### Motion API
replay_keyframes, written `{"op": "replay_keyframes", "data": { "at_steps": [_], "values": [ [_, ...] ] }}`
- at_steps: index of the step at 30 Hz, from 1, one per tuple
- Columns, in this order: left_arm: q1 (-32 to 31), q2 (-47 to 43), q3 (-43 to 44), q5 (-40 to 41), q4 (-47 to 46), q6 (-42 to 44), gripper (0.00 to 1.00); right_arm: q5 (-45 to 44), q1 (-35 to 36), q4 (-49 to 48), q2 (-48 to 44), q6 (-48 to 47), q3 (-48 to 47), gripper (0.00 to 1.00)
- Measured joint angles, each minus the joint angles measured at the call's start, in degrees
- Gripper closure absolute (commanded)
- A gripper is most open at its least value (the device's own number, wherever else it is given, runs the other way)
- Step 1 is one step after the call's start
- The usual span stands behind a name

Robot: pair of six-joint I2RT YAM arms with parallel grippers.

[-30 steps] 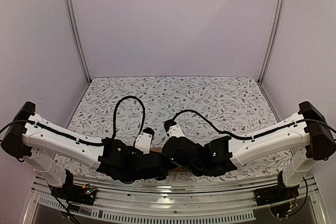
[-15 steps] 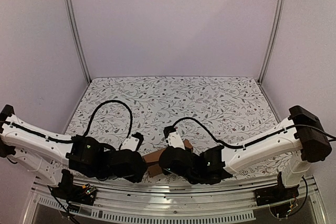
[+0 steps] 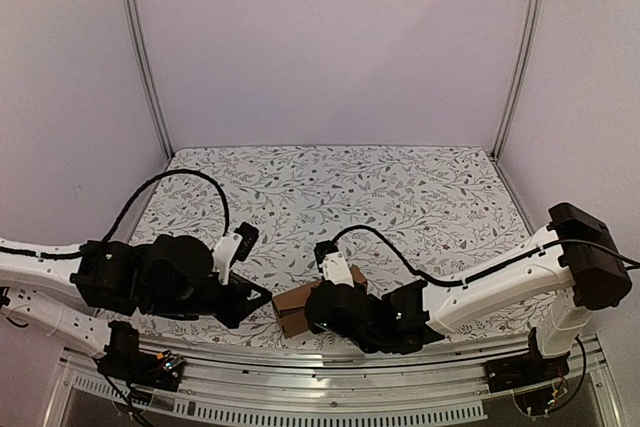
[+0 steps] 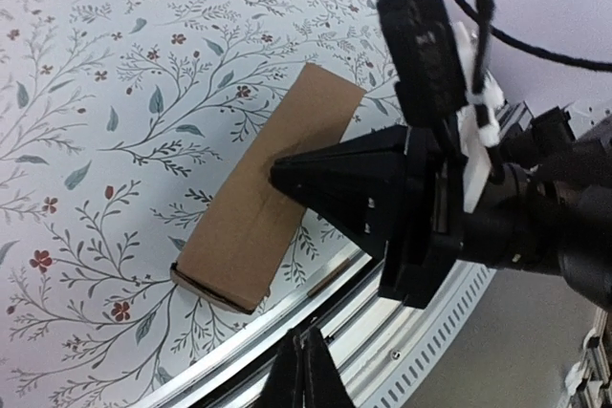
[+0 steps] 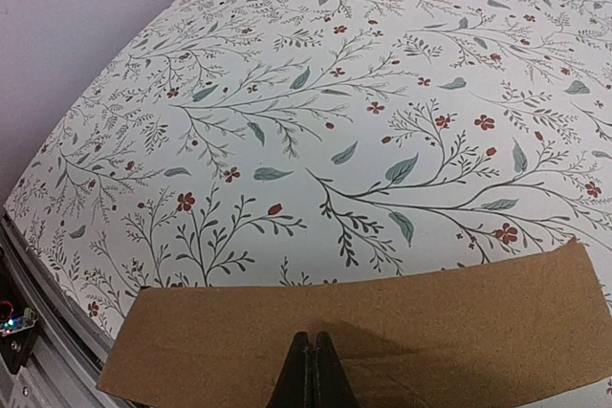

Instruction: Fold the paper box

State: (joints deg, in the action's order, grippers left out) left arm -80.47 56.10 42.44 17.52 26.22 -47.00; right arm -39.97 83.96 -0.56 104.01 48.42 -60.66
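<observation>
The left gripper [image 4: 304, 355], closed and empty, has been drawn off the paper box [image 4: 251, 226] — pinned now only by the right gripper [image 5: 312, 346], its fingers pressed together; folding seems nearly done.

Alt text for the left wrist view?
A brown paper box lies on the floral table near its front edge, the right end effector, shut, touching its top. The left end effector, shut, sits clear at the frame's bottom.
</observation>
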Motion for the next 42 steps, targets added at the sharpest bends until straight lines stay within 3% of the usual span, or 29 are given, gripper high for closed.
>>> {"op": "replay_keyframes", "data": {
  "at_steps": [4, 10, 25, 33, 42],
  "values": [
    [6.78, -0.9, -4.26, -4.83, -5.29, 1.6, 1.0, 0.02, 0.0, -0.02, 0.0, 0.0, 0.0, 1.0],
    [11.82, -0.15, -8.7, -13.4, -14.6, 2.62, 1.0, 0.02, 0.0, -0.04, 0.0, 0.0, 0.0, 1.0],
    [12.94, 7.56, -26.03, -22.91, -43.21, -1.29, 1.0, 0.15, -0.02, -1.31, 0.61, 0.0, 0.0, 1.0],
    [13.16, 7.98, -30.23, -21.29, -40.76, -2.45, 1.0, 0.15, 0.0, -1.55, 0.7, -0.17, -0.07, 1.0],
    [13.18, -4.61, -23.32, -22.18, -31.93, 0.15, 1.0, 1.29, 0.0, 0.22, 0.31, -2.27, -0.74, 1.0]
  ]
}}
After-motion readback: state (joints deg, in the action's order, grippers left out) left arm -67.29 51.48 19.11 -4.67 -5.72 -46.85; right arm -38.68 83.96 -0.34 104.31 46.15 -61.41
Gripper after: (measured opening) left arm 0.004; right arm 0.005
